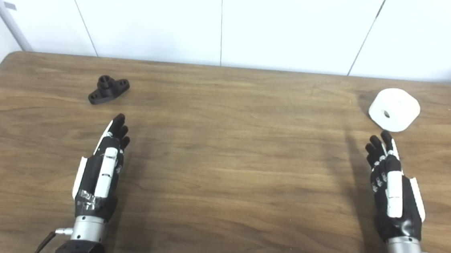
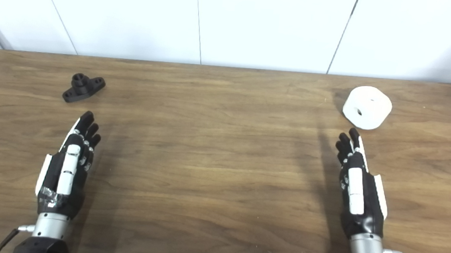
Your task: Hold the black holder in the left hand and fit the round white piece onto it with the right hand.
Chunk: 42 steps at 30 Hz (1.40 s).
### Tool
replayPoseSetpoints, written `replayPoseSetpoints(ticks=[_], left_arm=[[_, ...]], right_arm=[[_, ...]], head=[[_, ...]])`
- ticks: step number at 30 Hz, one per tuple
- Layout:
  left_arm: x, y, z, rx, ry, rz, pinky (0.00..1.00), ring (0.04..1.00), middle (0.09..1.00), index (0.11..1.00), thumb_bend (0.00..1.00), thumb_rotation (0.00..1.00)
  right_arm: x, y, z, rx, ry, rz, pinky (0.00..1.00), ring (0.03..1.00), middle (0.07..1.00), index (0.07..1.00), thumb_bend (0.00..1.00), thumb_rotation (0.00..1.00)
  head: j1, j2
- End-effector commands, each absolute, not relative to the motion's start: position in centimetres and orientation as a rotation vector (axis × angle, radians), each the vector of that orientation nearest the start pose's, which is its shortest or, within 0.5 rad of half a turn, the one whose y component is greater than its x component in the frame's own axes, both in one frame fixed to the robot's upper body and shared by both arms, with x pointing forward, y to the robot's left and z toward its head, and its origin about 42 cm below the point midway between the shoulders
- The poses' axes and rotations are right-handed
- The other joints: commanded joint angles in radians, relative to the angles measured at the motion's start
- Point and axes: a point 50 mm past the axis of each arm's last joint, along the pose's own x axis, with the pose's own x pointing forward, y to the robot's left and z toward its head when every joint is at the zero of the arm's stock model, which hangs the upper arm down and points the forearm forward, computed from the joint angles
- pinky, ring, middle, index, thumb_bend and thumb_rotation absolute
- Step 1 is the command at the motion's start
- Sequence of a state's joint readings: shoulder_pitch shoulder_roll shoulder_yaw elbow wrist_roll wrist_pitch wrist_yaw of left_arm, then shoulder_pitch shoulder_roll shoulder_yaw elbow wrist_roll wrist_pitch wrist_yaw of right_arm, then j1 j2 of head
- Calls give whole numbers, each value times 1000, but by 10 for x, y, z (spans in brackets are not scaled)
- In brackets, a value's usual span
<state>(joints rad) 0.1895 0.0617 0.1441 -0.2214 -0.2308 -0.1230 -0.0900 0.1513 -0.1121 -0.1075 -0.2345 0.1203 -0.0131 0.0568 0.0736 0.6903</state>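
Both hands empty, fingers extended: left hand (image 1: 101, 173) short of black holder (image 1: 109, 90), right hand (image 1: 393, 188) just short of white piece (image 1: 394, 109). I expect the low holder to skid when pinched.

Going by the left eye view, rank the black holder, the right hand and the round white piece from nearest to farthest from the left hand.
1. Black holder: just beyond the left hand, far left.
2. Right hand: across the table, near right.
3. Round white piece: far right, beyond the right hand.
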Motion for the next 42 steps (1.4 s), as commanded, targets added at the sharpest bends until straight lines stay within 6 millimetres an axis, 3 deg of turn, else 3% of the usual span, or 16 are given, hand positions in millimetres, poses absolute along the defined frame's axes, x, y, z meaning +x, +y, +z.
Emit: replayPoseSetpoints(ticks=[1, 12, 17, 23, 30, 42], left_arm=[[216, 278, 132, -95, -225, 83, 1000, 1000, 1000, 960, 399, 758], [216, 278, 132, -86, -225, 80, 1000, 1000, 1000, 957, 396, 757], [215, 277, 130, -74, -216, 83, 1000, 1000, 1000, 957, 411, 768], [212, 269, 129, -65, -201, 94, 1000, 997, 994, 961, 399, 749], [208, 260, 121, -58, -189, 95, 1000, 988, 985, 963, 390, 753], [208, 253, 109, -72, -200, 91, 1000, 989, 987, 974, 396, 718]], right_arm=[[235, -275, 141, -26, -185, -55, 1000, 962, 964, 981, 517, 961], [235, -275, 142, -24, -183, -58, 1000, 960, 960, 975, 517, 953], [234, -277, 140, -29, -180, -56, 1000, 962, 961, 980, 517, 956], [231, -283, 135, -28, -176, -53, 1000, 970, 971, 987, 502, 962], [228, -292, 127, -46, -167, -58, 1000, 962, 966, 984, 527, 929], [225, -295, 122, -31, -155, -51, 1000, 970, 974, 989, 521, 934]], head=[[1, 1], [1, -1], [22, -27], [98, -62], [179, -127], [230, -204]])
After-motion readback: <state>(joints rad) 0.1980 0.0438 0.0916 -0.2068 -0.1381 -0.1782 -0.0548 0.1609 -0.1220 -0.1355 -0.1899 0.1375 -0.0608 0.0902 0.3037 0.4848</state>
